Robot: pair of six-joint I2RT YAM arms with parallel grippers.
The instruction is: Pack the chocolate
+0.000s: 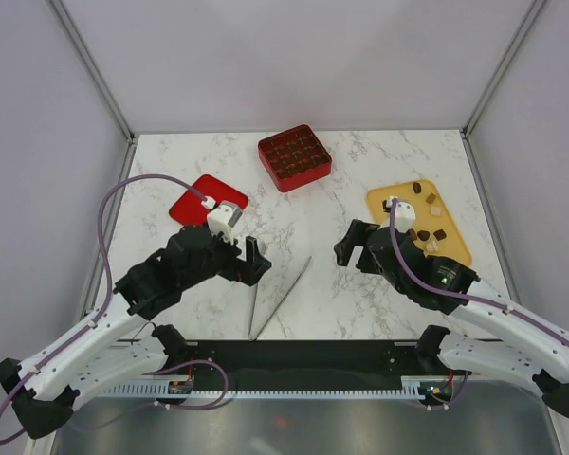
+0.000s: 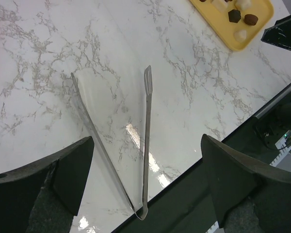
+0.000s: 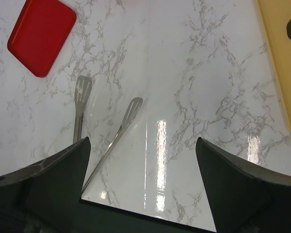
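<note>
Chocolate pieces (image 1: 417, 188) loose on yellow tray (image 1: 450, 223); steel tongs (image 1: 284, 294) on table (image 1: 360, 313).

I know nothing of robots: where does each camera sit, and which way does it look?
Top external: above and behind, looking down on the marble table, red gridded box and yellow tray; left arm and right arm show.
Left wrist: on the left arm, looking down between the open left fingers at metal tongs.
Right wrist: on the right arm, between the open right fingers toward the red lid.
Shared: both wrist views show the tongs.
</note>
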